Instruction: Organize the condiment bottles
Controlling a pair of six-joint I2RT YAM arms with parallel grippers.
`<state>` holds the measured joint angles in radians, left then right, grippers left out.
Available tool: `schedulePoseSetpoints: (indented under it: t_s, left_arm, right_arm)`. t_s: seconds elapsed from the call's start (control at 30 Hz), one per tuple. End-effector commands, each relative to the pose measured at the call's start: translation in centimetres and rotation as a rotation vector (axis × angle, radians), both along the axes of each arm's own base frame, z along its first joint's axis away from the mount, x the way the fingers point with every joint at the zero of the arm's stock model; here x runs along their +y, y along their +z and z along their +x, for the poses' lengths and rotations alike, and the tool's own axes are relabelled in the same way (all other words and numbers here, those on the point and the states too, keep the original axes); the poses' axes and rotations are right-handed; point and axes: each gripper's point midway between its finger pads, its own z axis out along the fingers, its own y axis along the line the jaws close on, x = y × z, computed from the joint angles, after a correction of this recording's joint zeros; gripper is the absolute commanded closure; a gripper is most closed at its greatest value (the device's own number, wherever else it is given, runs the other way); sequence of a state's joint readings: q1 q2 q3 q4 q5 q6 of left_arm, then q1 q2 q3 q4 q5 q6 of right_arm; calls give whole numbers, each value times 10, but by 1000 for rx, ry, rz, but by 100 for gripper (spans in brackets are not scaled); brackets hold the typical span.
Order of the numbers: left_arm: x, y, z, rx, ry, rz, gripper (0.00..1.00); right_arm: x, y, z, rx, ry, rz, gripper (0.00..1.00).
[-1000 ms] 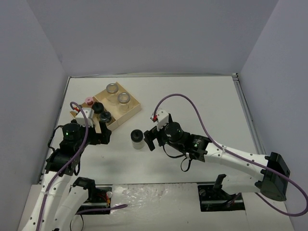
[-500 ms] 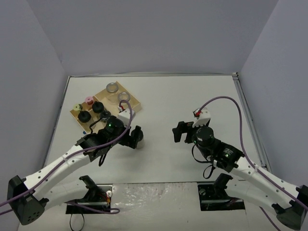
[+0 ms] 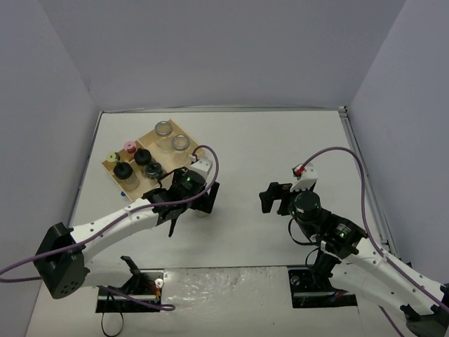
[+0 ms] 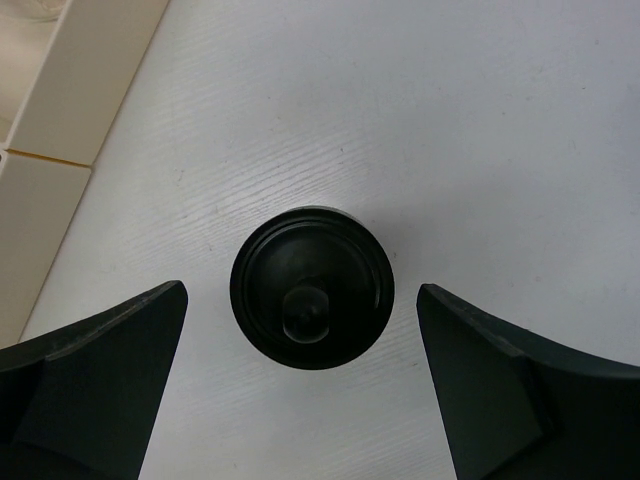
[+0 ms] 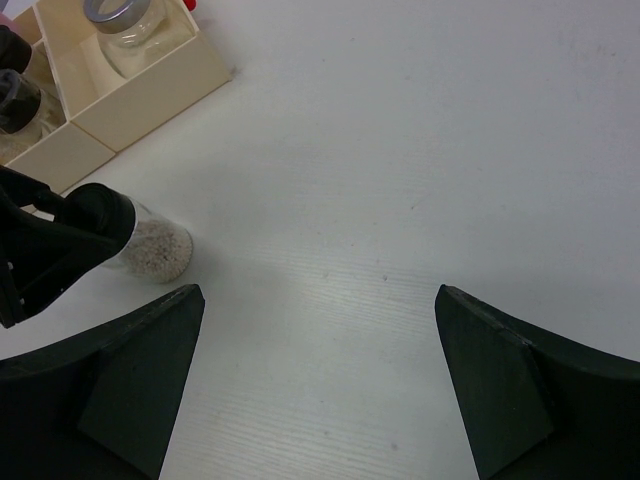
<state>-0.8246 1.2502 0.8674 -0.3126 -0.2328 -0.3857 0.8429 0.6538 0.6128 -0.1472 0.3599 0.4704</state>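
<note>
A loose black-capped jar (image 4: 312,300) with pale grains stands upright on the white table, right of the wooden tray (image 3: 196,156). My left gripper (image 3: 203,199) hangs over it, open, a finger either side of the cap and clear of it. In the right wrist view the jar (image 5: 160,248) shows with the left gripper over its cap. In the tray stand two silver-lidded jars (image 3: 163,128), a pink-capped one (image 3: 130,147), a yellow-green-capped one (image 3: 111,156) and three black-capped ones (image 3: 143,156). My right gripper (image 3: 275,198) is open and empty, right of the loose jar.
The tray's near corner (image 4: 40,150) lies close to the left of the loose jar. White walls close in the table at the back and sides. The right gripper (image 5: 318,290) has bare table under it.
My left arm has swung right from the tray to above the loose jar. My right arm has drawn back to the right, away from the jar.
</note>
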Motion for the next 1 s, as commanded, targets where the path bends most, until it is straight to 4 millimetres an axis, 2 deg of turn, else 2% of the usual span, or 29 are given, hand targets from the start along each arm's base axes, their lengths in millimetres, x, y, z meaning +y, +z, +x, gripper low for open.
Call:
schedulePoseSetpoints:
  t_s: [0.0, 0.3, 0.47, 0.83, 0.97]
  left_arm:
    - [-19, 28, 20, -54, 54, -87, 3]
    - [-21, 4, 22, 18, 91, -48, 4]
    - [-16, 1, 23, 32, 116, -46, 10]
    - [-16, -3, 22, 72, 110, -70, 34]
    - [-14, 0, 21, 71, 112, -65, 48]
  right_arm:
    - [-5, 8, 6, -29, -47, 31, 3]
    - [-9, 10, 3, -35, -53, 34, 3]
    - [-11, 9, 2, -34, -56, 35, 3]
    - [-14, 9, 0, -34, -62, 37, 3]
    - [-15, 9, -1, -34, -61, 38, 3]
